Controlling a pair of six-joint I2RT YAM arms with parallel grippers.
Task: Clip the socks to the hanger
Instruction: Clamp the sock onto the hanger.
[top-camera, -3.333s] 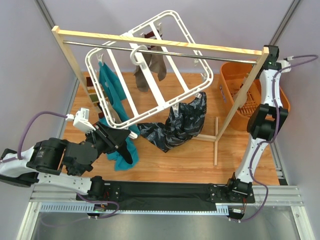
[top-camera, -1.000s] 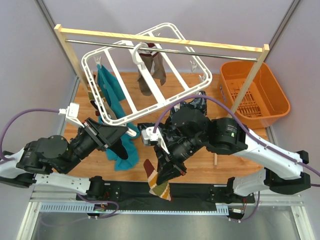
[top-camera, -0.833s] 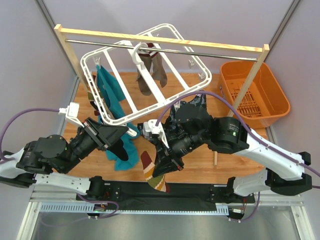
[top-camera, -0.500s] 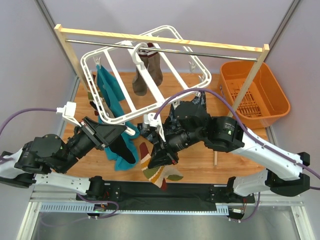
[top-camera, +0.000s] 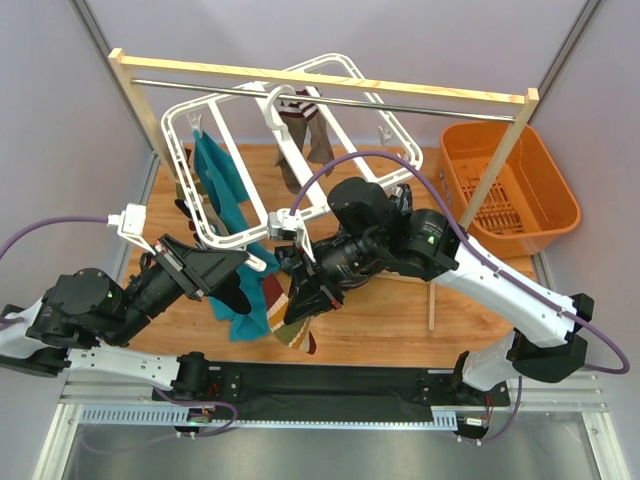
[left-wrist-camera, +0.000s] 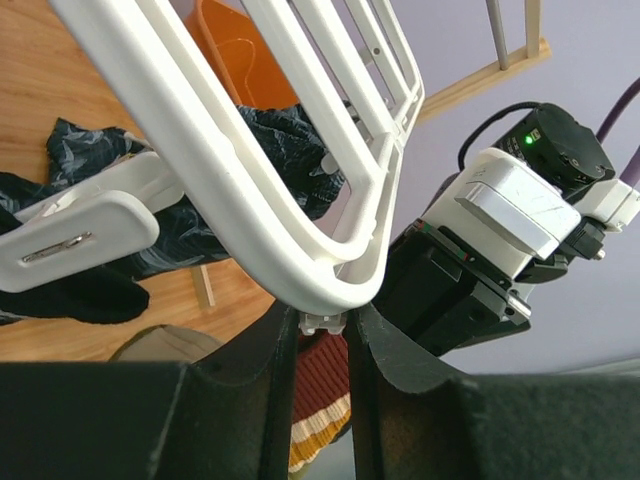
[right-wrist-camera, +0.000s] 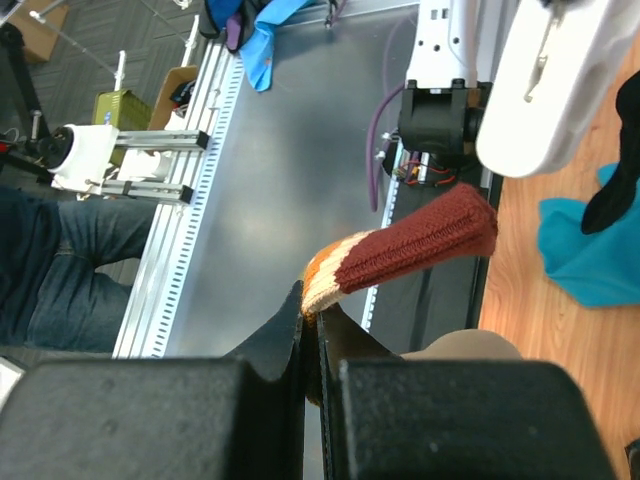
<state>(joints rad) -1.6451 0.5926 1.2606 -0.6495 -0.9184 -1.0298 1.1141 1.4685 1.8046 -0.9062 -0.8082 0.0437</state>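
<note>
The striped sock (top-camera: 296, 338) is held pinched at its banded end by the right gripper (right-wrist-camera: 310, 305), whose fingers are pressed together on the cloth; the red-brown part juts out past them. Since a second ago the sock has been carried up and to the left. Then it hung partly over the black strip (top-camera: 320, 385) in front of the arm bases; now it hangs just beside the near corner of the hanger (left-wrist-camera: 225, 210), close to the left gripper (left-wrist-camera: 322, 335). Three seconds back the right arm was reaching into the orange basket (top-camera: 510, 185). The left gripper has not been shifted from that corner. Its fingers are closed partway on a small white lug (left-wrist-camera: 322, 318) under the frame, probably a clip's stem, though this cannot be told for certain. A teal sock (top-camera: 215, 175) and a grey-brown sock (top-camera: 320, 145) are already clipped to the hanger, which is hooked on the wooden rack (top-camera: 450, 92).
</note>
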